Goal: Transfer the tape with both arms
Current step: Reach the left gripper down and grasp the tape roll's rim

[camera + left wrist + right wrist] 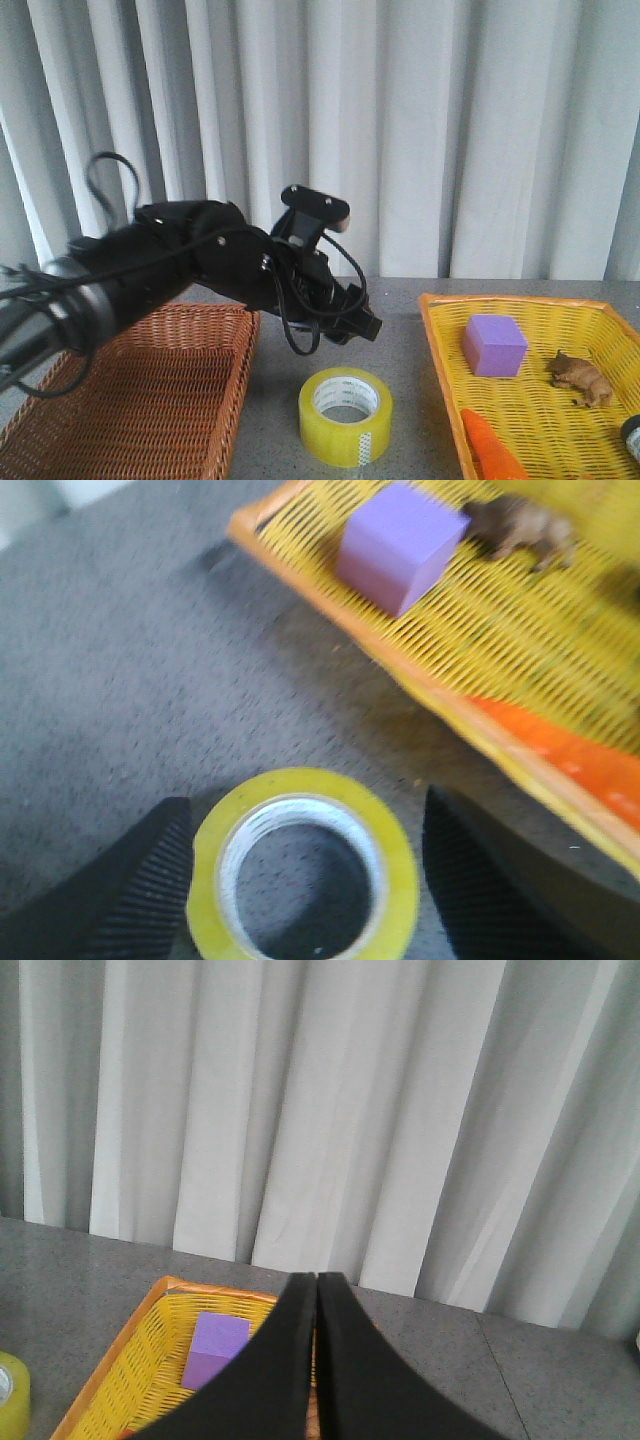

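Right now the left arm (170,270) reaches out over the grey bench (400,300), with its gripper (305,875) hanging above the tape (345,416). The tape lies flat on the bench, hole upward, in the gap between the brown wicker basket (150,400) on the left and the yellow basket (540,420) on the right, touching neither. In the left wrist view the jaws stand wide apart, one ribbed finger (140,880) on each side of the roll, and they hold nothing; whether they are level with the roll or above it is hard to tell, though the front view suggests they are above it.

The right gripper (316,1360) shows only in its own wrist view. Its jaws are pressed together, with just a thin seam between them and nothing held. It looks out at the curtain and down on the yellow basket, where a purple block (215,1348) sits. A brown toy animal (580,377) and an orange thing (490,450) also lie in that basket.

I judge this to be the first step, the approach for the pick-up, with the handover to the right arm not yet begun. The next move calls for the left gripper to come straight down, putting one finger into the roll's hole, and then to close on one side of its ring. The blur in the left wrist view leaves the exact alignment uncertain, so the descent should be slow.
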Controlling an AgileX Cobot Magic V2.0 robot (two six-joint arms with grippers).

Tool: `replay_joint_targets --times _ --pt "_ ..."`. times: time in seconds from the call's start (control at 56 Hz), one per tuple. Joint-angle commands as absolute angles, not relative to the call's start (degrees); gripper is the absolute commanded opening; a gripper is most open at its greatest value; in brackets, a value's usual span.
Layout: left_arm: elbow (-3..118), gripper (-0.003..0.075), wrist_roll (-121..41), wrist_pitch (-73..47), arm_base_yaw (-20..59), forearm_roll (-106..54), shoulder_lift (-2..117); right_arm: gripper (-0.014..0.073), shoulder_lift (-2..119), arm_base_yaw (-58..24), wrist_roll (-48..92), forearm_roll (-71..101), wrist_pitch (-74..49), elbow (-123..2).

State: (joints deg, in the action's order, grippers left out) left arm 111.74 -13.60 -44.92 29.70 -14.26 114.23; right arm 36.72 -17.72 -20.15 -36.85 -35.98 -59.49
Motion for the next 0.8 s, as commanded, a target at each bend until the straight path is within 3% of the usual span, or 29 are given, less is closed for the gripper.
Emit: replay_joint_targets --times 0.0,0.785 --pt "115.1 0.0461 -8.5 -42.8 30.0 -10.4 113.9 -0.0005 36.9 -17.6 -20.1 -38.4 -32.1 -60.8" --pt "115.1 0.0461 -5.0 -41.5 30.0 -5.3 125.2 -0.0005 36.9 -17.6 -20.1 -38.4 -32.1 -60.8"
